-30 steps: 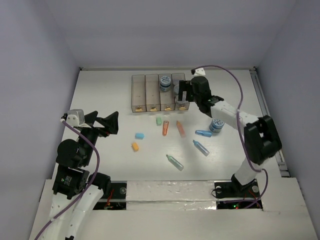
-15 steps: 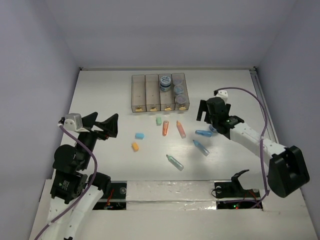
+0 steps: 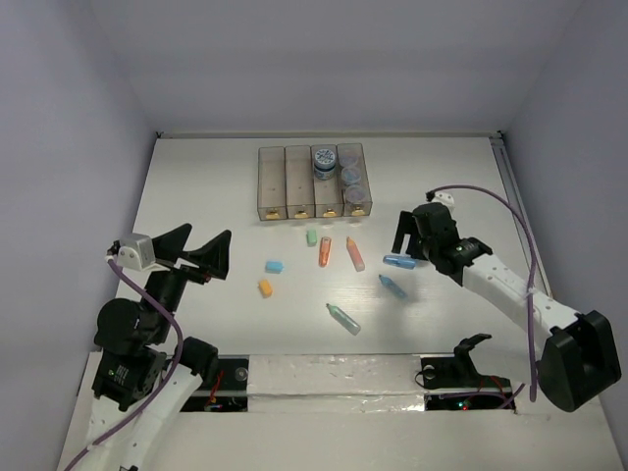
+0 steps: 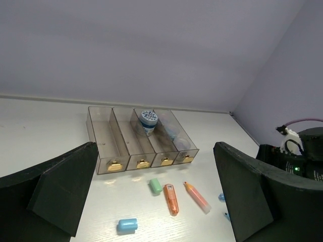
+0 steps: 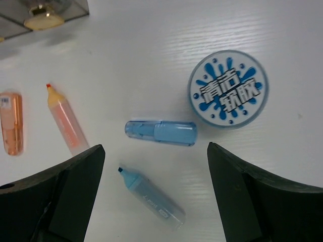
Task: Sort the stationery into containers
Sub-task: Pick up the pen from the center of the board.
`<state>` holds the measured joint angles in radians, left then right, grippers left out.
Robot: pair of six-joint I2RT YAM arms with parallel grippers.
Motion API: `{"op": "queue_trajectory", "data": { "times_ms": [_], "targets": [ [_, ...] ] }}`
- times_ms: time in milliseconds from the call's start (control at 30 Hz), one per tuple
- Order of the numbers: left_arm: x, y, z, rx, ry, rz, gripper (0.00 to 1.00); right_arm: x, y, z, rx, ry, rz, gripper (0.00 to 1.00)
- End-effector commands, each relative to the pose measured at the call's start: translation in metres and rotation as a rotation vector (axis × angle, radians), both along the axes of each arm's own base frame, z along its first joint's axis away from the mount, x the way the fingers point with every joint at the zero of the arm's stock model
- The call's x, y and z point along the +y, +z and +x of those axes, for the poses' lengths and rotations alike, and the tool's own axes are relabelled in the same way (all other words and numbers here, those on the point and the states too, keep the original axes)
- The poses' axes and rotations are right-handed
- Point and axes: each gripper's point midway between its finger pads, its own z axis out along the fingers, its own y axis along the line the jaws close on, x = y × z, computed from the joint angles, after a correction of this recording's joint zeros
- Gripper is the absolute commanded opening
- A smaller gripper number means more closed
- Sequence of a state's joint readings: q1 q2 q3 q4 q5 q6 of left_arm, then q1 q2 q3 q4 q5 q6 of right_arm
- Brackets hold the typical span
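Note:
The containers are four joined bins at the back. A blue-topped jar stands in the third bin and more jars lie in the fourth. On the table lie a green eraser, an orange marker, a pink marker, a blue eraser, an orange eraser and a teal marker. My right gripper hangs open above an uncapped blue marker and a short blue marker, beside a loose jar. My left gripper hovers open at the left, holding nothing.
White walls close in the table at the back and both sides. A rail runs along the right edge. The right arm's purple cable loops above its forearm.
My right arm has pulled back from the fourth bin and come down over the blue markers and the loose jar. The left gripper has drifted slightly toward the near left.

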<state>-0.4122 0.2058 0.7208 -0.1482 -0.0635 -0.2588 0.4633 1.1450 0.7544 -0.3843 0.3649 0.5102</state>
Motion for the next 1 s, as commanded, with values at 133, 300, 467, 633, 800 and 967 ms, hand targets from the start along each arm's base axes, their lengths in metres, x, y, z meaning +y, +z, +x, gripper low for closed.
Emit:
{"op": "queue_trajectory", "data": {
  "times_ms": [133,300,467,633,800,967],
  "targets": [
    [0.004,0.021,-0.009,-0.071,0.0,-0.023,0.99,0.045,-0.013,-0.02,0.139,0.256,0.085,0.85],
    [0.003,0.02,-0.007,-0.065,-0.002,-0.02,0.99,0.085,-0.013,-0.031,0.153,0.401,0.107,0.85],
    [0.003,0.019,-0.006,-0.061,0.001,-0.019,0.99,0.123,-0.011,-0.022,0.133,0.471,0.105,0.84],
    [0.004,0.018,-0.005,-0.056,0.008,-0.017,0.99,0.148,-0.018,-0.01,0.129,0.491,0.062,0.84],
    [0.004,0.018,-0.005,-0.053,0.009,-0.016,0.99,0.179,-0.029,0.005,0.121,0.521,0.023,0.83],
    [0.004,0.017,-0.003,-0.048,0.011,-0.011,0.99,0.21,-0.043,0.018,0.132,0.568,-0.01,0.79]
  ]
}}
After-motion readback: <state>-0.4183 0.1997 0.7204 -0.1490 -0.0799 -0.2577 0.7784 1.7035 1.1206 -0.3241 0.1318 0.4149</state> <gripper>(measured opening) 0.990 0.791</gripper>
